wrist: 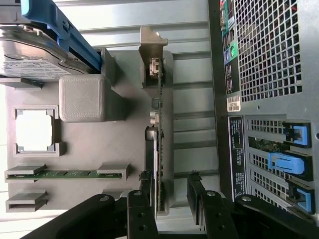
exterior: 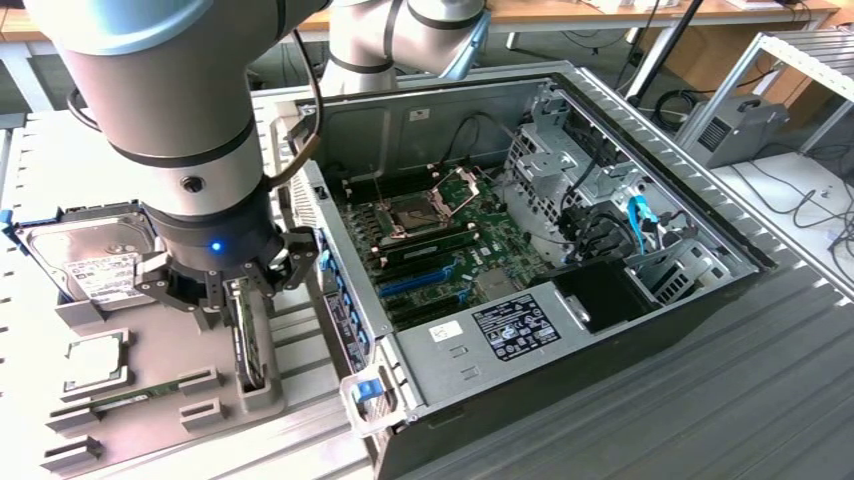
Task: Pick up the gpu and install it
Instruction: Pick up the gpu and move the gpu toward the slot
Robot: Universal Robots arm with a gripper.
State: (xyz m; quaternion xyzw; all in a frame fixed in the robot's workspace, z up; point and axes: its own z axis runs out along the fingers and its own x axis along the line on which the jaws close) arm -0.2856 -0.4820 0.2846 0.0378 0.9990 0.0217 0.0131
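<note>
The gpu point(wrist: 160, 107) stands on its edge in a slot of the grey parts holder point(wrist: 132, 164); its silver end bracket point(wrist: 152, 47) is at the end far from me. In the exterior view the gpu point(exterior: 248, 345) is a thin dark card just below my gripper point(exterior: 238, 300). My gripper point(wrist: 169, 196) is open and straddles the near end of the card. One black finger point(wrist: 142, 201) is close beside the board, and the other finger point(wrist: 197, 194) stands off with a gap. Nothing is gripped.
The holder also carries a hard drive point(exterior: 87, 262) in a blue frame, a processor point(exterior: 94, 360) and a memory stick point(exterior: 134, 397). The open computer case point(exterior: 694, 300) lies at the exterior view's right, with blue slots point(exterior: 414, 282) on its motherboard. The case's rear grille point(wrist: 269, 50) is close by.
</note>
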